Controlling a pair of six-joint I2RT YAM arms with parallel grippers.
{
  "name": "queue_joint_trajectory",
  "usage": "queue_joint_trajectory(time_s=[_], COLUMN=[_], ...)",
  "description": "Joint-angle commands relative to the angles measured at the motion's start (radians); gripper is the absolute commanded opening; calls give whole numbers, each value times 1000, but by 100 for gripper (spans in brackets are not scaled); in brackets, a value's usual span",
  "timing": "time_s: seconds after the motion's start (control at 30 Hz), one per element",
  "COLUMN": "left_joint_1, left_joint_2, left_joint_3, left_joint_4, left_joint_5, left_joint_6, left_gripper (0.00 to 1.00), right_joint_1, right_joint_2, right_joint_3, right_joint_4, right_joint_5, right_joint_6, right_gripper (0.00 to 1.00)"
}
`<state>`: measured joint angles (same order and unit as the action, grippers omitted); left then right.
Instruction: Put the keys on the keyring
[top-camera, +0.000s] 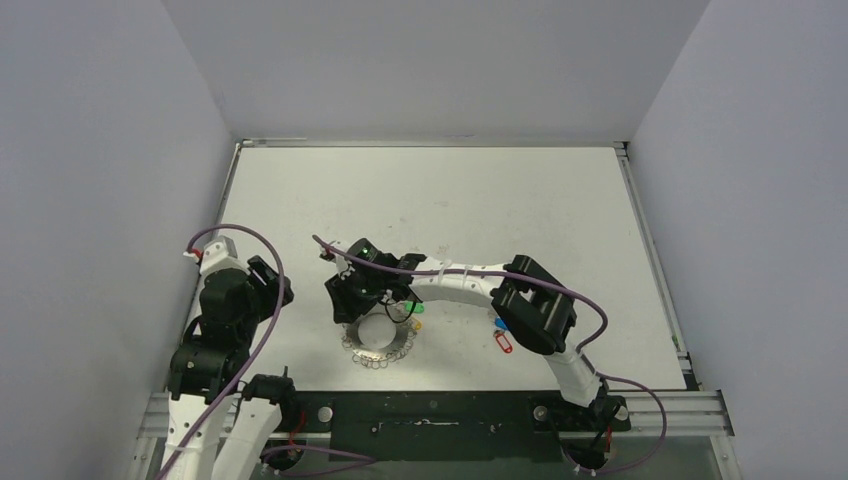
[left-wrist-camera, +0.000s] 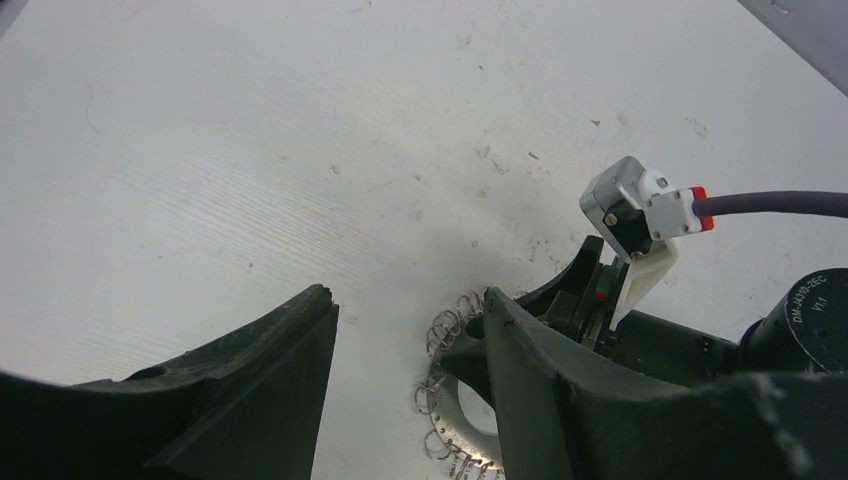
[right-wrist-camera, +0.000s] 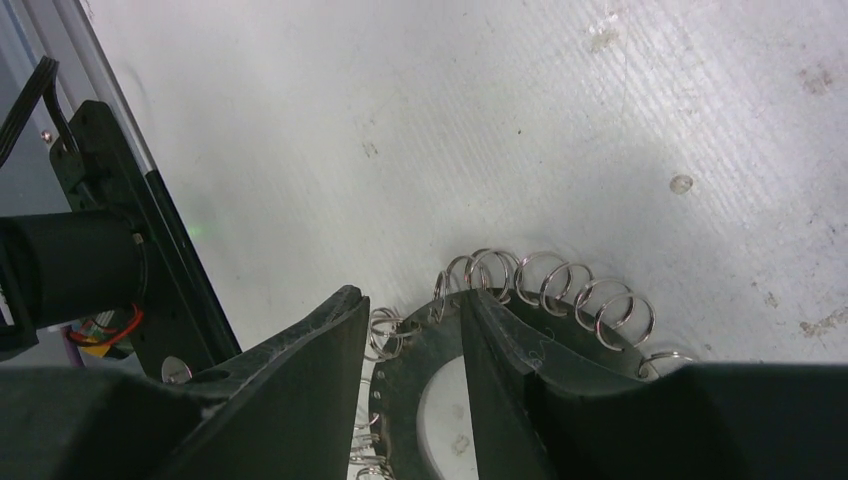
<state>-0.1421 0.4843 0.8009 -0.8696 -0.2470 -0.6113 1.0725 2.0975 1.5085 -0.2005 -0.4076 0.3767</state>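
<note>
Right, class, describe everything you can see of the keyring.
The keyring is a flat grey metal ring with a wide central hole, edged with many small wire loops. It lies on the white table, near the front middle. The right tool is over it, fingers either side of its rim; contact is unclear.

Keyring (top-camera: 372, 354) half under the right arm's jaws; blue-tagged key (top-camera: 499, 325) mostly behind its elbow.
</note>
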Motion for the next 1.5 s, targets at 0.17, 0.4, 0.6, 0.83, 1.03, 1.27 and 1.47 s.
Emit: queue_joint_trajectory(time_s=[0.17, 0.4, 0.6, 0.83, 1.03, 1.27, 1.47], left_joint_1=[6, 6, 6, 6, 6, 6, 7], left_joint_2=[20, 22, 28, 27, 29, 32, 32], left_joint_3=[24, 18, 13, 8, 7, 17, 17], left_joint_4=[70, 73, 71, 70, 66, 57, 52], left_joint_5=[9, 16, 21, 26, 36, 37, 39], left_joint_6=[62, 72, 81, 89, 97, 126, 138], left_gripper=[53, 53, 54, 54, 54, 55, 55], right_joint_1=[1, 1, 15, 19, 19, 17, 16], right_joint_2=[40, 53, 69, 87, 119, 106, 81], right_joint_3=[97, 114, 124, 129, 157, 144, 130], right_joint_4=[-68, -141, -140, -142, -148, -131, -104], right_joint_5=[45, 61, 37, 31, 31, 9, -23], right_joint_6=[5, -14, -6, 0, 10, 5, 7], right_gripper=[37, 36, 34, 33, 29, 22, 9])
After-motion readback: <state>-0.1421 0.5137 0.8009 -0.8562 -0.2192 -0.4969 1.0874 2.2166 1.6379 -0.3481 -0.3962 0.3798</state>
